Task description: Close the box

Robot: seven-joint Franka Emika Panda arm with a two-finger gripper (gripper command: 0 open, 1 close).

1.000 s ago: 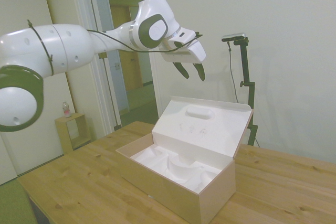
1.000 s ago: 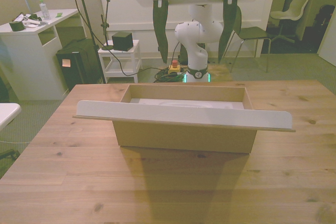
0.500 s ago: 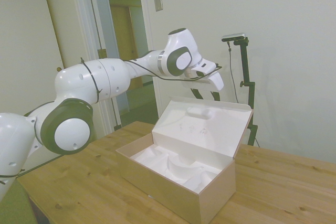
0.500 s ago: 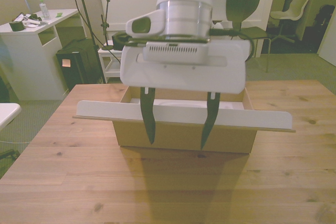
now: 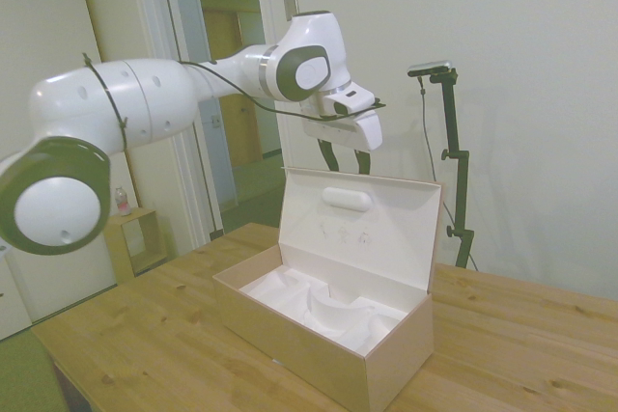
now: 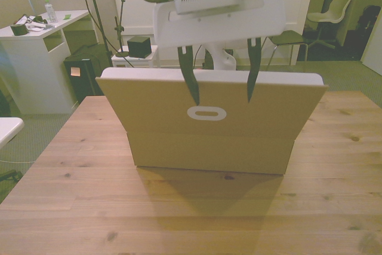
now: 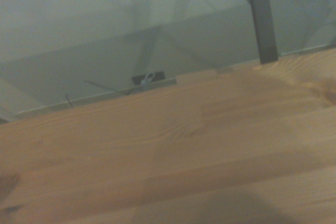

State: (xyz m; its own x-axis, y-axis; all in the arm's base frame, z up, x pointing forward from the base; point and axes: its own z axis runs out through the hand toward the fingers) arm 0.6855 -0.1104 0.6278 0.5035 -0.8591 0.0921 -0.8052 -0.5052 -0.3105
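Tan cardboard outside, smooth white inside: from the side view I see the box [image 5: 328, 335] as a long rectangular carton sitting on the wooden table [image 5: 145, 325], its hinged lid [image 5: 359, 227] standing nearly upright at the far long edge. An oval bump [image 5: 347, 199] rises from the lid's white inner face. The tray holds a moulded white insert [image 5: 319, 308] with curved hollows, and I see nothing lying in them. My gripper [image 5: 346, 155] hangs just behind the lid's top edge, its dark tapered fingers spread apart and grasping nothing. An open doorway [image 5: 232, 94] and a small wooden cube shelf [image 5: 133, 243] sit beyond the table.

In the front view the lid [image 6: 212, 108] shows me its matte tan outer face with an oval outline [image 6: 206, 113] near the middle. The gripper [image 6: 221, 88] is released, both fingers overlapping the lid's upper part. The table [image 6: 179, 219] is knotty planked pine. Behind it are a white desk [image 6: 36, 58] and a chair [image 6: 325, 19].

The wrist view gives me blurred wood grain of the table [image 7: 184, 171] and a pale wall.
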